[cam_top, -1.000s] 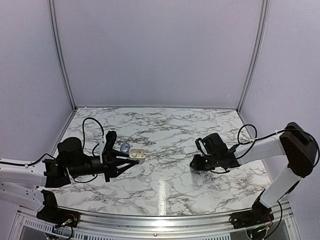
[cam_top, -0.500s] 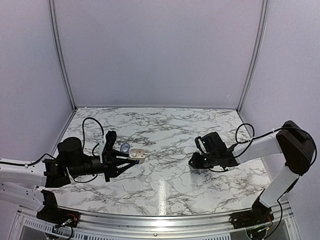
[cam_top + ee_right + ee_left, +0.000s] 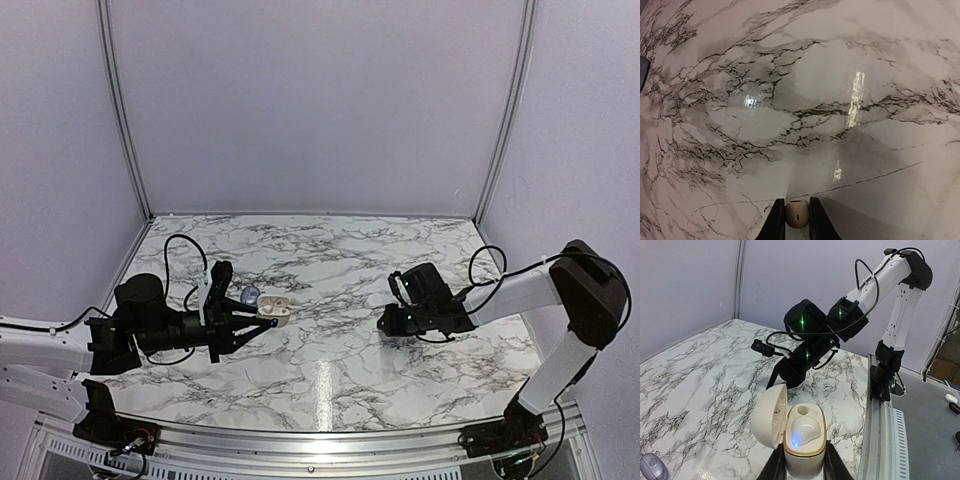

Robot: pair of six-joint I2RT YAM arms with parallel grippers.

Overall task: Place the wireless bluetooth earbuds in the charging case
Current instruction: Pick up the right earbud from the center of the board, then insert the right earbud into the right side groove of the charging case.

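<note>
My left gripper (image 3: 804, 465) is shut on the base of the white charging case (image 3: 804, 440), held well above the table at the left (image 3: 275, 308). Its lid (image 3: 771, 416) stands open to the back. One white earbud (image 3: 805, 430) sits in the near socket with a blue light glowing; the far socket (image 3: 804, 411) is empty. My right gripper (image 3: 796, 202) is low at the marble table on the right (image 3: 385, 322), shut on a small greyish earbud (image 3: 796, 214) pinched between its fingertips.
A small grey-blue rounded object (image 3: 248, 294) lies on the table just beyond the case, also at the corner of the left wrist view (image 3: 651, 467). The right arm (image 3: 810, 340) faces the case across the marble table (image 3: 330, 270). A metal rail (image 3: 320, 440) runs along the near edge.
The right gripper's jaws have closed a little tighter on the earbud and the arm has shifted slightly left. The left arm and the case have not moved.
</note>
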